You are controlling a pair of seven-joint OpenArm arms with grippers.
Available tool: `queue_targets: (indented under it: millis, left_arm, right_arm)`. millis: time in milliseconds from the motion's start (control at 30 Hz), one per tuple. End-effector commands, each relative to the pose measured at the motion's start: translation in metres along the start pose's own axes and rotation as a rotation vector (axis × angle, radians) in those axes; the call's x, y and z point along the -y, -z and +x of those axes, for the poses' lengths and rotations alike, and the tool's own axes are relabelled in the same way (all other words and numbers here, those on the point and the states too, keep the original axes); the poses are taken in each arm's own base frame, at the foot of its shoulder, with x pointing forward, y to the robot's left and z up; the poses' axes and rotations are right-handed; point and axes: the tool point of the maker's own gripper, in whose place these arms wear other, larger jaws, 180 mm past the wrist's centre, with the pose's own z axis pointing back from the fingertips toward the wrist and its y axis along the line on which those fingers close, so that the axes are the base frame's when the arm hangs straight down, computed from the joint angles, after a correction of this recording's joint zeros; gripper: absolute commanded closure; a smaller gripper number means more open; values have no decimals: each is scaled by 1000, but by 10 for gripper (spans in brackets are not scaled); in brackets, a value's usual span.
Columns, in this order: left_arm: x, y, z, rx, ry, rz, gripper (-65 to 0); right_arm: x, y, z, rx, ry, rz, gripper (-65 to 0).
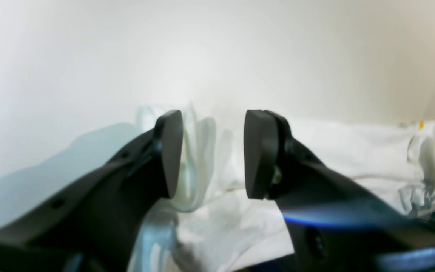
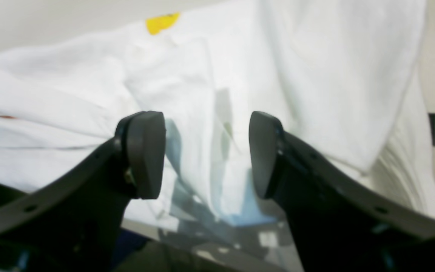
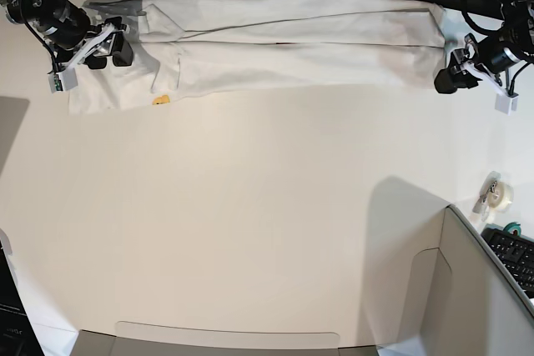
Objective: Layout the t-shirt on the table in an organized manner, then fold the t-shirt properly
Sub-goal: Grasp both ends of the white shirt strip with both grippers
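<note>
Both wrist views blur: left gripper point(image 1: 213, 153) and right gripper point(image 2: 206, 155) gape, released, over the t-shirt point(image 3: 284, 39), its 12 o'clock edge shadowed.

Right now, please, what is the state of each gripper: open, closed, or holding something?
Left gripper: open, holding nothing; the t-shirt lies beyond its fingers.
Right gripper: open, above the t-shirt, gripping nothing.

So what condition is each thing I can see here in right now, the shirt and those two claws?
t-shirt: lying on the table as a long folded band, print side hidden except a small yellow patch.
left gripper: open, at one end of the shirt, nothing between its pads.
right gripper: open over the cloth, holding nothing.
table: bearing the shirt along its far edge.
tape roll: resting at the table's side.
</note>
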Motion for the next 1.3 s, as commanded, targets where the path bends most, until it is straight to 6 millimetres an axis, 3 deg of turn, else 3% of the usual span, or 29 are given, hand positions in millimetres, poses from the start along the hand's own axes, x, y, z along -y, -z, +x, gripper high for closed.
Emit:
queue_targets:
  millis: [0, 100, 233, 400, 633, 967, 1133, 1267]
  left_arm:
    - [-1, -10, 14, 43, 14, 4, -262]
    - [-8, -16, 17, 60, 2, 23, -262]
    - [-24, -17, -9, -2, -50, 50, -267]
    - [-21, -13, -37, -101, -128, 1, -327]
    - [-36, -29, -37, -72, -240, -24, -330]
    - [-45, -32, -43, -75, -280, -20, -346]
    - [-44, -30, -46, -80, -287, -24, -417]
    - [-45, -31, -46, -81, -287, -23, -424]
  right_arm:
    - [-2, -3, 13, 46, -23, 12, -349]
    - [-2, -3, 18, 56, -25, 12, -349]
    - [-2, -2, 23, 68, -30, 11, -349]
    - [-2, -1, 24, 71, -30, 13, -349]
    - [-2, 1, 22, 69, -17, 16, -349]
    - [-2, 6, 14, 53, 15, 26, -349]
    - [-1, 6, 15, 55, 16, 24, -349]
    - [-1, 6, 16, 58, 16, 24, -349]
